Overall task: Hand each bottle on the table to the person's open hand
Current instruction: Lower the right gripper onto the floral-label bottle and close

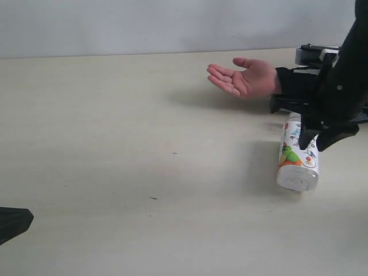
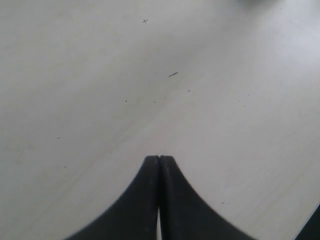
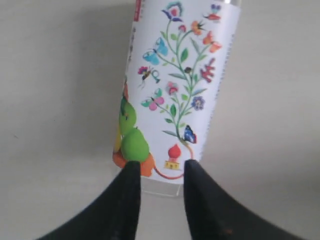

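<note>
Only one bottle is in view, the clear one with the floral label (image 1: 296, 161) (image 3: 177, 85); it lies on its side on the pale table (image 1: 115, 132). My right gripper (image 1: 315, 140) (image 3: 160, 169) hovers open over its near end, and its fingertips (image 3: 131, 172) flank the label's edge without closing on it. The person's open hand (image 1: 244, 77) is held palm up above the table, behind and left of the bottle, with a black sleeve. My left gripper (image 1: 12, 223) (image 2: 159, 160) is shut on nothing at the front left. The other bottles are out of view.
A black and white piece of my right arm shows at the far right by the sleeve. A few small dark specks (image 2: 173, 74) mark the bare tabletop (image 2: 75, 75) under the left gripper.
</note>
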